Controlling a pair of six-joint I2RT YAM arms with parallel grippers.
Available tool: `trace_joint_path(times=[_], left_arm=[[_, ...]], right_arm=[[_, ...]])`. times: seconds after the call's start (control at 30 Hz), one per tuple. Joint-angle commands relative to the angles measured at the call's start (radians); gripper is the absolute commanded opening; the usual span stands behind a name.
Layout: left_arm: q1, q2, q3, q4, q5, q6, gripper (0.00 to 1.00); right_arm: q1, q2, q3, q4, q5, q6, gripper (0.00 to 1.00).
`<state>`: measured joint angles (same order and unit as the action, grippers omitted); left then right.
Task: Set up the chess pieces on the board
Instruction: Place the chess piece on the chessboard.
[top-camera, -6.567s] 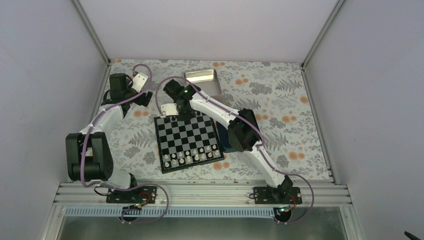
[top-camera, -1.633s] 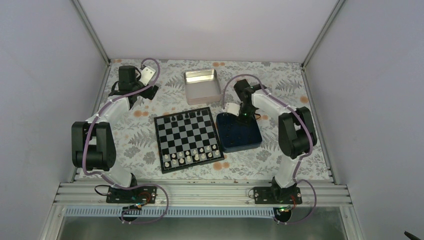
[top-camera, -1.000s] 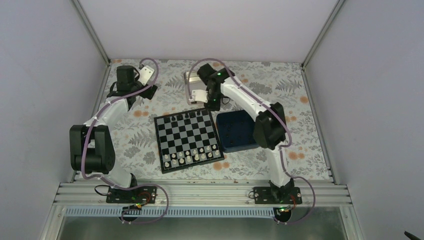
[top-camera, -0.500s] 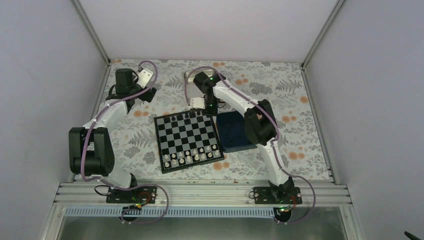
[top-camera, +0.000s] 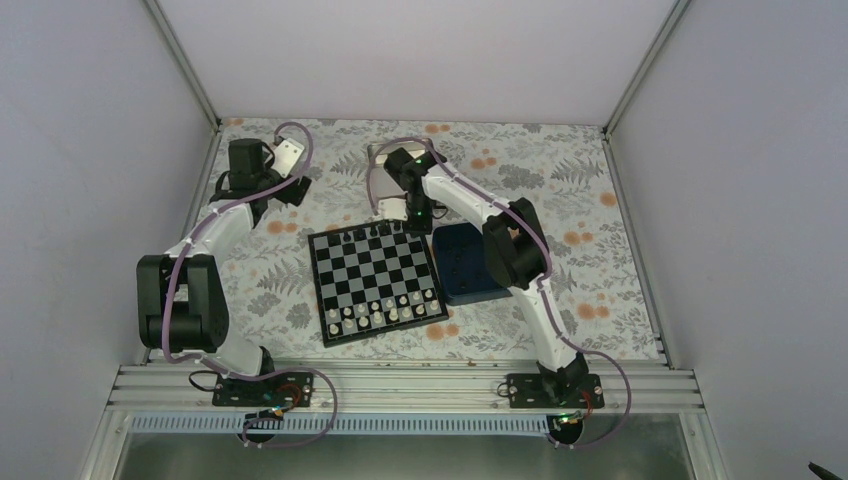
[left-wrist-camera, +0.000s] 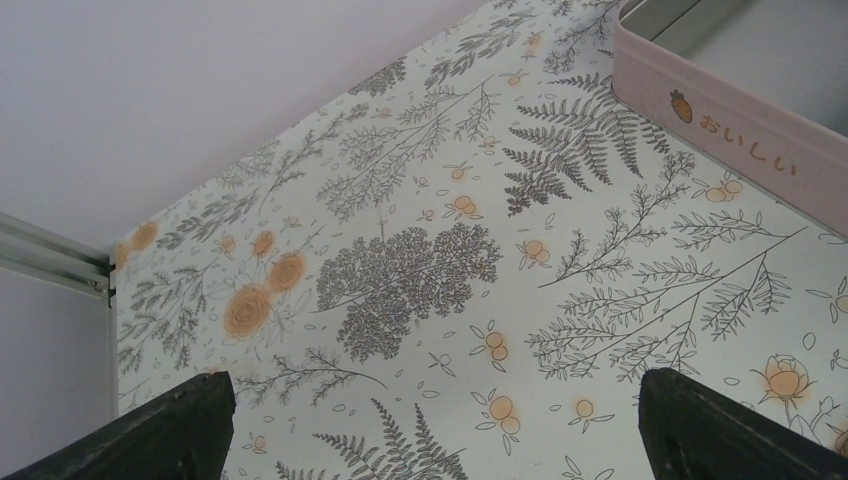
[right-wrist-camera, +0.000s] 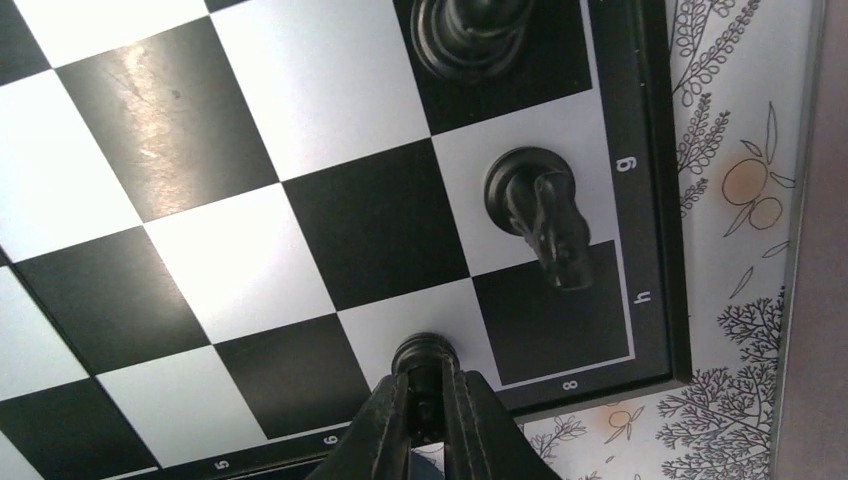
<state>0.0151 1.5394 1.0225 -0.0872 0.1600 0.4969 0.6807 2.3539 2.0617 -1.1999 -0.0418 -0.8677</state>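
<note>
Top external view: at far left the left end effector (top-camera: 288, 190) hangs released, fingers spread wide, above the flowered bench (top-camera: 590, 200), near a pink-sided tin (left-wrist-camera: 720, 120). In the centre the board (top-camera: 370, 272) lies flat, with cream pieces (top-camera: 385, 312) in its two near rows and black pieces (top-camera: 372, 232) along the far row. At its far right corner the right end effector (right-wrist-camera: 425, 385) is clenched on one black piece (right-wrist-camera: 425, 352) over a light edge square, near a black knight (right-wrist-camera: 545, 215); whether it touches the square I cannot tell. A blue box (top-camera: 460, 275) sits just right of the board.
</note>
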Motion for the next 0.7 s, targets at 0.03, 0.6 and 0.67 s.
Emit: trace_joint_path(times=[0.03,0.6,0.67], left_arm=[[0.009,-0.019,-0.012,0.024,0.024,-0.003,1.00],[0.011,-0.004,-0.001,0.018,0.025,-0.004,1.00],[0.011,0.000,0.005,0.015,0.026,-0.007,1.00]], right_arm=[[0.009,0.011,0.020,0.028,0.008,-0.010,0.13],[-0.054,-0.226,-0.073,0.010,0.018,0.022,0.43],[-0.084,-0.272,-0.109,0.010,0.023,0.031,0.43]])
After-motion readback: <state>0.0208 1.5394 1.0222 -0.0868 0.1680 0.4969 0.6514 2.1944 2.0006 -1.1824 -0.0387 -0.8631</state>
